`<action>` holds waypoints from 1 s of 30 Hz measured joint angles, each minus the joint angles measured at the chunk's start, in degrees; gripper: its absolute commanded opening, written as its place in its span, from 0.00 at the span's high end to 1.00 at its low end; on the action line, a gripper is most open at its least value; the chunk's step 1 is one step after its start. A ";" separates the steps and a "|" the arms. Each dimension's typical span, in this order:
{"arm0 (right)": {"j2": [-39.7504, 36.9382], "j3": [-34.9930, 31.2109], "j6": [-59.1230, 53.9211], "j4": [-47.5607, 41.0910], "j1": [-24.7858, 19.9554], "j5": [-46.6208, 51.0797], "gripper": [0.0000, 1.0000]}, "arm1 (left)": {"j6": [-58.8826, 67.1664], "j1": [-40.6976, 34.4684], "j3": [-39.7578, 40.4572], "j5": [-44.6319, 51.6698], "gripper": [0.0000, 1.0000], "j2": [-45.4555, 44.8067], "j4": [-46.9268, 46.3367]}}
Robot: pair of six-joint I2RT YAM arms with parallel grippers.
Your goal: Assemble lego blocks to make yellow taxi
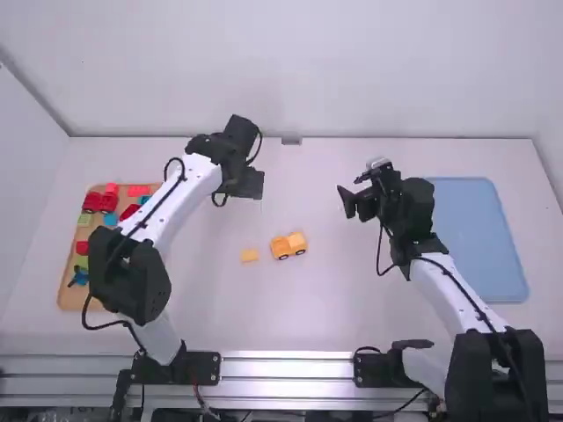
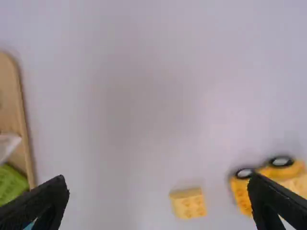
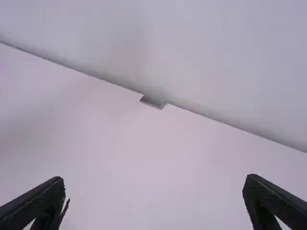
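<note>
- The left end effector (image 1: 250,185) stood above the worktop (image 1: 317,312), released, its fingers spread apart and holding nothing.
- The right end effector (image 1: 354,207) stood to the right of the left one, likewise released, with a wide gap between its fingers and nothing between them.
- The yellow vehicle assembly (image 1: 288,244), with dark wheels along its side, lay on the worktop nearer the arm bases than either end effector, and sideways between the two.
- The single yellow block (image 1: 250,255) lay on the base side of the left end effector, near the assembly but apart from it, to its left.
- The wooden tray (image 1: 70,297) lay to the left of the left end effector. It contained red pieces (image 1: 107,200), a blue figure-like piece (image 1: 79,277) and green blocks (image 1: 84,219).
- The left arm (image 1: 163,207) crossed above the tray's right side and obstructed the view of part of its contents.
- The blue tray (image 1: 471,237) lay to the right of the right end effector; the right arm (image 1: 431,272) covered part of its near left edge.
- A small grey bracket (image 1: 291,140) sat at the far edge of the worktop, beyond both end effectors.
</note>
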 measured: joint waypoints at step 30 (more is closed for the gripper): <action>0.00 0.00 0.07 2.51 0.00 0.00 0.02 | 89.48 14.69 -17.99 39.76 0.01 0.00 7.39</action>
